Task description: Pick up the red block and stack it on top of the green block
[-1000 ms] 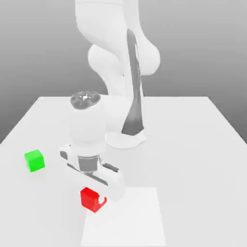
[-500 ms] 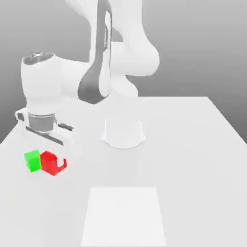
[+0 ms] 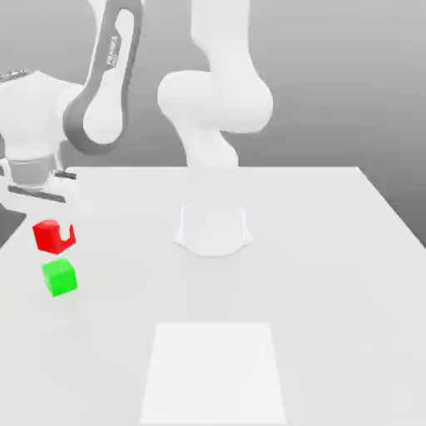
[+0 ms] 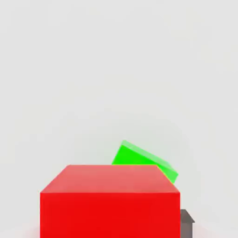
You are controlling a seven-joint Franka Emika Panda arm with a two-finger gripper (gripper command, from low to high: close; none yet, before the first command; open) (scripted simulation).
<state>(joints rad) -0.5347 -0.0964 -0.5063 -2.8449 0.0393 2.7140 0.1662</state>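
The red block (image 3: 52,237) hangs in the air at the exterior view's left, with my gripper (image 3: 55,235) shut on it. The green block (image 3: 60,277) rests on the white table just below it, with a small gap between the two cubes. In the hand view the red block (image 4: 109,201) sits close to the camera, and the green block (image 4: 144,160) pokes out from behind its far edge, turned at an angle. A dark fingertip (image 4: 186,222) shows beside the red cube.
The arm's round white base (image 3: 213,230) stands mid-table at the back. A flat white square patch (image 3: 213,373) lies on the table (image 3: 333,274) near the front edge. The table's left edge runs close to the green block.
The arm has swung from the front middle to the exterior view's left carrying the red block, then lifted it from beside the green block to just above it.
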